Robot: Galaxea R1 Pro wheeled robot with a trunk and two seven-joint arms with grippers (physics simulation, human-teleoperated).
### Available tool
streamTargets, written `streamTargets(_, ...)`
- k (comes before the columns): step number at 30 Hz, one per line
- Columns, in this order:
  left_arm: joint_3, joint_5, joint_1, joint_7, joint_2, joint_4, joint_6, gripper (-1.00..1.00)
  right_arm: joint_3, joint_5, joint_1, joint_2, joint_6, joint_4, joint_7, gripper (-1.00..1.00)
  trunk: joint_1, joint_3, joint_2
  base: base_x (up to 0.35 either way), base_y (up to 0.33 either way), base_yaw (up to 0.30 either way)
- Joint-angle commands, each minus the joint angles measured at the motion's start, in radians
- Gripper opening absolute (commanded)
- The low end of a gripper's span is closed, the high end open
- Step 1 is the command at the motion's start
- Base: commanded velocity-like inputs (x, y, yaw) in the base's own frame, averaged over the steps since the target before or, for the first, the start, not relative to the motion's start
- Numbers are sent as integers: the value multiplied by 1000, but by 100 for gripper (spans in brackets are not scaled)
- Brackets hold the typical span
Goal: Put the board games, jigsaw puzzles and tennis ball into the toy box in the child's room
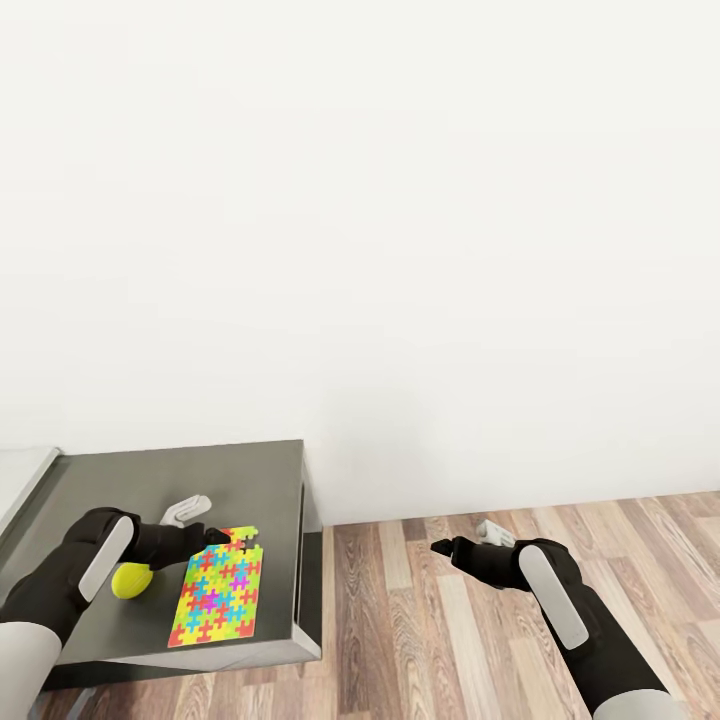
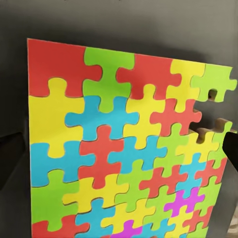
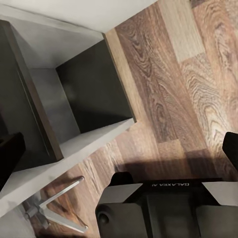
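A jigsaw puzzle (image 1: pixel 218 588) is lying flat on the dark grey worktop (image 1: pixel 150 480), near its front right corner. Its face is showing interlocking pieces in yellow, red, blue, green and pink, and a few pieces are missing at its far right corner, leaving a notched edge there. A yellow-green tennis ball (image 1: pixel 130 580) is sitting on the same worktop just to the left of the puzzle, apart from it. The close wrist view is showing the puzzle (image 2: pixel 119 148) against the dark surface.

You face a plain white wall (image 1: pixel 400 220). Below it, wood-plank floor (image 1: pixel 440 620) runs to your right. A dark grey table (image 1: pixel 150 480) stands at your left.
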Motion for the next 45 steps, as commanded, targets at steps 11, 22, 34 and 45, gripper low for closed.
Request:
streamTargets(11,-2,-7,-1,-8,0,0,2,100,2,-10,-1,-1,2,-1,-10,100,1,-2,-2,-27,-53,0)
streamTargets(22,-2,-7,-1,-10,1,0,2,100,2,-11,-1,-1,2,-1,-10,100,1,-2,-2,-96,-77,0)
streamTargets(34,0,-7,-1,-10,0,0,2,100,2,-11,-1,-1,2,-1,-10,100,1,-2,-2,-15,-106,0)
streamTargets(45,2,-6,-1,-10,0,0,2,100,2,-12,-1,-1,2,-1,-10,100,1,-2,-2,0,-106,0)
